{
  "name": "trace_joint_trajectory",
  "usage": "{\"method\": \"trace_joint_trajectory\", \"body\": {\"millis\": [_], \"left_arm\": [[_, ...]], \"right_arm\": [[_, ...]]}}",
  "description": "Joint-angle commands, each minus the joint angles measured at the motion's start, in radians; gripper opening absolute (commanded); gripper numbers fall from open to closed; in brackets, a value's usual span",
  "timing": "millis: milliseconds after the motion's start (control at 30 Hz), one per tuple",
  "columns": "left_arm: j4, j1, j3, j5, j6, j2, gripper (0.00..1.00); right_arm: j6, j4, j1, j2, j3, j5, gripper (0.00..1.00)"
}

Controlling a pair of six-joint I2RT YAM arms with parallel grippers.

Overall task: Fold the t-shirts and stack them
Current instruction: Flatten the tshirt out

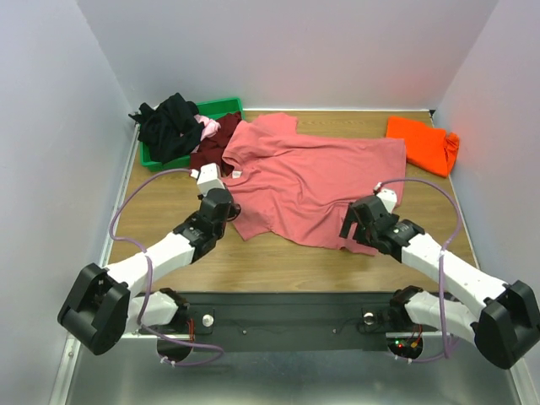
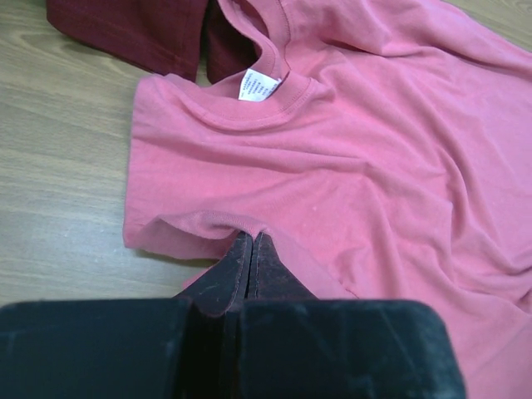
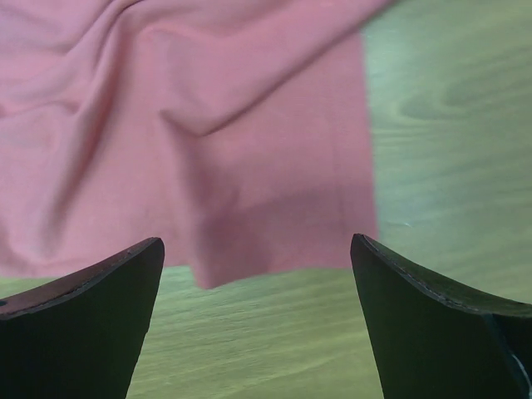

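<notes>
Left arm reaches low over the table [image 2: 58, 166]; the left pincer [image 2: 252, 249] is pinched tight on the near edge of the pink shirt [image 2: 332, 166], with the maroon shirt [image 2: 125, 29] beyond. Right arm angles inward; the right pincer [image 3: 257, 241] is spread wide and grips nothing, the pink hem just ahead.

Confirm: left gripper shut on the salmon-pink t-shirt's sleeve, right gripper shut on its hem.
The right gripper is open, not shut, at the hem of the salmon-pink t-shirt; the right wrist view shows it. The left gripper is shut on the sleeve.
</notes>
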Motion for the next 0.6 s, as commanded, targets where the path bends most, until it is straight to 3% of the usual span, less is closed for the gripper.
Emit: {"method": "trace_joint_trajectory", "body": {"millis": [0, 267, 567], "left_arm": [[0.052, 0.006, -0.021, 0.037, 0.01, -0.063, 0.0], [0.054, 0.006, -0.038, 0.044, 0.011, -0.109, 0.0], [0.055, 0.007, -0.044, 0.078, 0.007, -0.13, 0.0]], "right_arm": [[0.161, -0.158, -0.043, -0.064, 0.036, 0.103, 1.0], [0.284, -0.186, -0.175, -0.218, -0.036, 0.114, 1.0], [0.312, -0.08, -0.201, -0.104, -0.107, 0.001, 0.89]]}}
